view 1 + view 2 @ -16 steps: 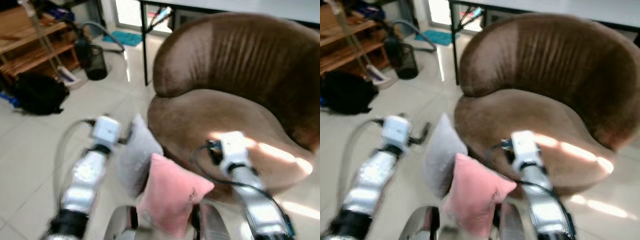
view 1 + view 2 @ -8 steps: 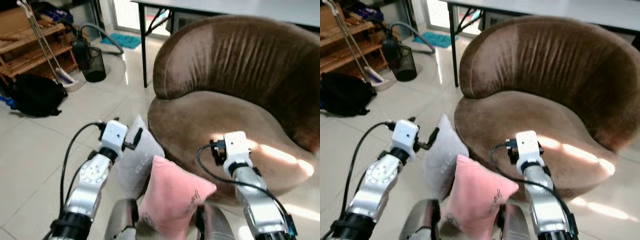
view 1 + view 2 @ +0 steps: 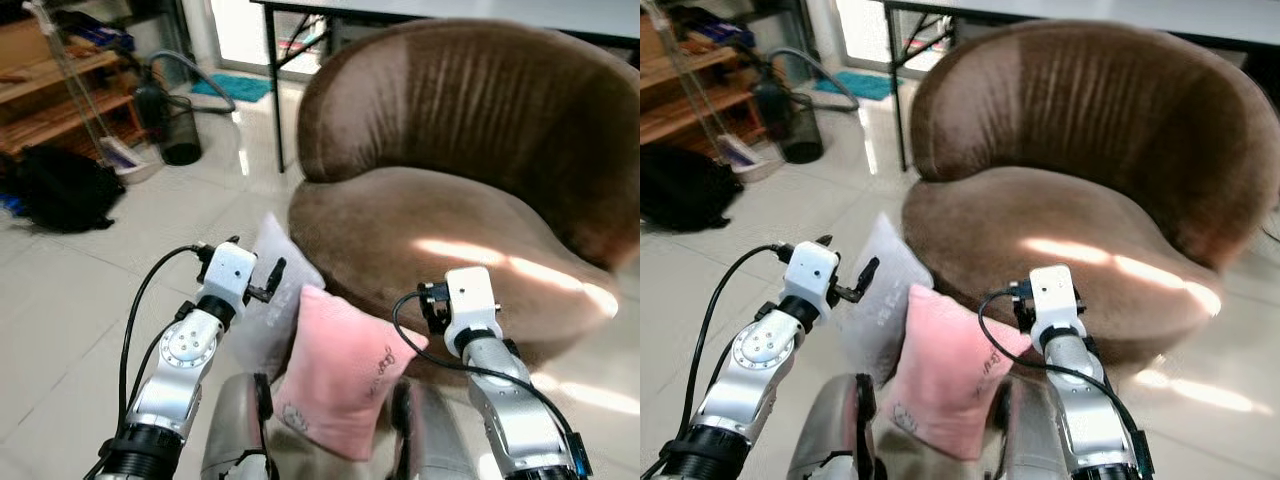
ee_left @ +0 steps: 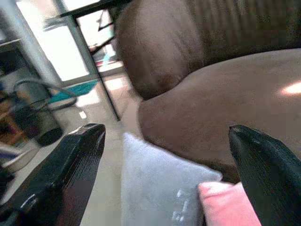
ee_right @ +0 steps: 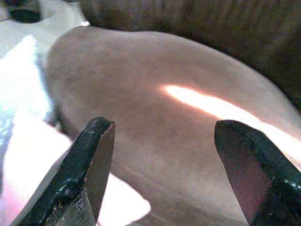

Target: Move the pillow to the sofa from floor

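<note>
Standing on the tiled floor, the pink pillow is leaning upright against the near front of the brown sofa, just in front of the robot's body. A grey pillow is standing just to its left and slightly farther away, touching it and also resting against the sofa's base. The left gripper is hovering over the grey pillow, its two black fingers spread wide with nothing between them. The right gripper is hovering above the near edge of the sofa seat, to the right of the pink pillow, its fingers likewise wide apart and empty. At far left, a black bag, a dark bin and wooden shelving are sitting on the floor.
</note>
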Robot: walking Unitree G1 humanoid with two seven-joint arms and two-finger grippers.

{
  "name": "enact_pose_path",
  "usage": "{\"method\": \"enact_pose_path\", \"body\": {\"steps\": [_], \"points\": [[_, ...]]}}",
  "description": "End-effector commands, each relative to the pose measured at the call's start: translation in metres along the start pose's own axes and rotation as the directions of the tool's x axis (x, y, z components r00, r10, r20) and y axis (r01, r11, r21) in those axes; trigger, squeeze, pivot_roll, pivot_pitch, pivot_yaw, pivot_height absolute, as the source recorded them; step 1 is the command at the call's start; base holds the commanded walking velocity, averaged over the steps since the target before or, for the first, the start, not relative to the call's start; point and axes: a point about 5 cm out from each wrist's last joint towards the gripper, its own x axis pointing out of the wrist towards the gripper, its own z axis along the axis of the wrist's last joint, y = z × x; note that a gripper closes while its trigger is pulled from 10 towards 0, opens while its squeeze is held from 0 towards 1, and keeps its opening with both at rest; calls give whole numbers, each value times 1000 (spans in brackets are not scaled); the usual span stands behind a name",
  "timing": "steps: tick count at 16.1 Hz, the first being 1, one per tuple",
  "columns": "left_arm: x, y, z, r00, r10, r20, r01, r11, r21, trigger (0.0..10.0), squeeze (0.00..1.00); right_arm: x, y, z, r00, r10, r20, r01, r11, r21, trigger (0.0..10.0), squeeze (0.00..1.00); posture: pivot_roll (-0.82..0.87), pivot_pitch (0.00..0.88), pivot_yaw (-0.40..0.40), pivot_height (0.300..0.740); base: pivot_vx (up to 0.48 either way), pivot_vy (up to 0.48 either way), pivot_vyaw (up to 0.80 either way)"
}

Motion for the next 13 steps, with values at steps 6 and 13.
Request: {"method": "enact_pose_path", "body": {"steps": [6,13], "points": [[0,3,-7,999,30,-21,-31,998,-57,10000,0,2,2,1,1000,9,-8,-9,1000,5,10000,0,-42,0,36,546,0,0,0],[-10,10,-17,998,22,-64,-23,1000,-17,10000,0,11,11,-12,996,53,-75,-46,994,98,10000,0,-19,0,43,546,0,0,0]]}}
